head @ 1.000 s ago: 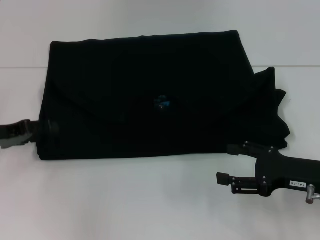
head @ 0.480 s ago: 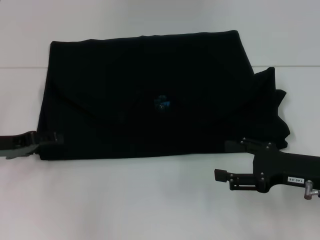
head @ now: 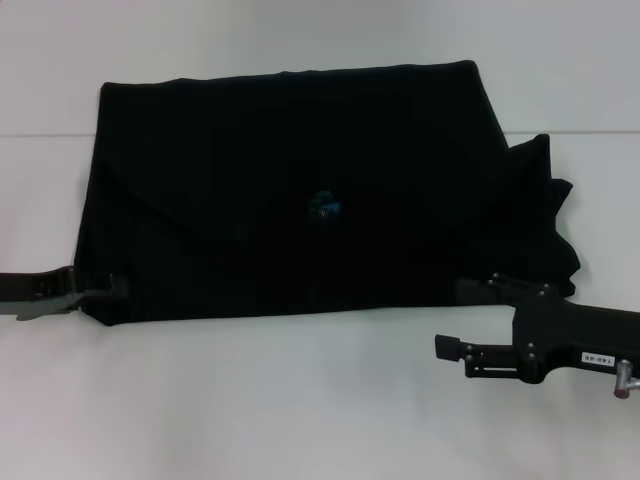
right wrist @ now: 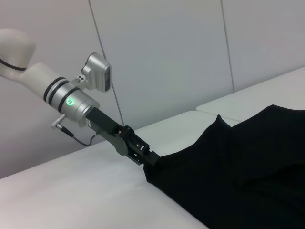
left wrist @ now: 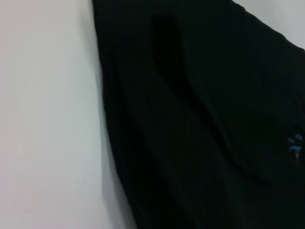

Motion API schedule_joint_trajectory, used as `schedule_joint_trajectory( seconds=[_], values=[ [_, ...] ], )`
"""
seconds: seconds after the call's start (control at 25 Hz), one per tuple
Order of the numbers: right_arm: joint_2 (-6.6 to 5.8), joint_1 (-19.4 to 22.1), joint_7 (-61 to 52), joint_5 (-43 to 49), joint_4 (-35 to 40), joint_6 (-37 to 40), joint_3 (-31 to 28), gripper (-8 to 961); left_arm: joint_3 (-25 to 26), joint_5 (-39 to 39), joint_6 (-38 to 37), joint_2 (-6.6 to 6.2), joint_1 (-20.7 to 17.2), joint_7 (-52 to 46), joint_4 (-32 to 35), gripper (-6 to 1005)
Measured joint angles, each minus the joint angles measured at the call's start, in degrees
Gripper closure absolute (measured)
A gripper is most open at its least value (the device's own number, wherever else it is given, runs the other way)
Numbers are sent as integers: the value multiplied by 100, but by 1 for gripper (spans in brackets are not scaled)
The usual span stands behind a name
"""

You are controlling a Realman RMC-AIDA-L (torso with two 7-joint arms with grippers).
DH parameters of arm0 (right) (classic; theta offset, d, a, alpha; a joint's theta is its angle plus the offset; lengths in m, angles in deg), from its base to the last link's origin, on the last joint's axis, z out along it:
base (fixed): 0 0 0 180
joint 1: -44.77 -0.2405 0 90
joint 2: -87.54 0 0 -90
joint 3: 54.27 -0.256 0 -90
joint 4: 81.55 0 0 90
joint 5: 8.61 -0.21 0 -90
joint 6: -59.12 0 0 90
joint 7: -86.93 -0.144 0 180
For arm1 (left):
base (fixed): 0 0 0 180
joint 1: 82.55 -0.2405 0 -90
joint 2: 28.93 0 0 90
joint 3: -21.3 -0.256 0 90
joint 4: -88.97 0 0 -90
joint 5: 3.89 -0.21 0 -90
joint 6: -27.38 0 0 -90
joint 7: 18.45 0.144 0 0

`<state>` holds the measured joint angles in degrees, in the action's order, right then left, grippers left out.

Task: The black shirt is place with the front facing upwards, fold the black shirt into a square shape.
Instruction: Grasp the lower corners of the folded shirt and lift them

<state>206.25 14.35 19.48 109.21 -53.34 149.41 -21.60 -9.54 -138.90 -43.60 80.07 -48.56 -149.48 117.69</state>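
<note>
Black shirt [head: 290, 190]: lies partly folded on the white desk [head: 300, 400], a broad dark slab with a straight far edge and a straight near edge; a small blue neck label [head: 325, 206] shows near its middle.
Right edge of shirt: bunched cloth juts out in uneven points past the folded slab, on the desk's right side.
Left gripper [head: 112, 289]: low at the shirt's near left corner, its tip touching the cloth edge; in the right wrist view [right wrist: 151, 162] it meets the raised corner of the shirt. Whether its jaws pinch the cloth cannot be told.
Right gripper [head: 455, 320]: near right, just beside the shirt's near edge, jaws spread, one at the cloth edge, the other over bare desk.
Open room: bare desk along the whole near side, and a band beyond the far edge.
Desk seam [head: 590, 132]: a thin line crossing behind the shirt.
</note>
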Motion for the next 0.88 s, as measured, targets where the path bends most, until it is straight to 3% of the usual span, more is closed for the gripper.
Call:
schedule_joint_trajectory(
  seconds=[0.28, 0.4, 0.56, 0.6, 0.64, 0.68, 0.8, 0.88],
  values=[
    [-29, 27, -163, -14, 45, 89, -245, 51, -79, -72, 77, -3, 20, -8, 25, 593],
    [-134, 20, -759, -16, 168, 78, -409, 54, -70, -139, 105, -3, 35, -11, 26, 673],
    [-376, -74, -2115, 40, 476, -142, -448, 57, -18, -135, 140, -3, 37, -28, 6, 779],
    [-524, -178, -3089, 216, 759, -322, -404, 58, -21, -143, 123, -4, 42, -32, 9, 807],
    [-524, -178, -3089, 216, 759, -322, -404, 59, -21, -143, 123, -4, 42, -32, 9, 835],
    [-605, -239, -3610, 360, 910, -396, -388, 60, -30, -149, 107, -7, 48, -33, 14, 863],
    [-881, -492, -5079, 933, 1238, -487, -369, 63, -50, -152, 63, -9, 65, -35, 21, 947],
    [-1112, -723, -6195, 1428, 1327, -503, -318, 65, -51, -150, 41, -10, 70, -34, 25, 947]
  ],
)
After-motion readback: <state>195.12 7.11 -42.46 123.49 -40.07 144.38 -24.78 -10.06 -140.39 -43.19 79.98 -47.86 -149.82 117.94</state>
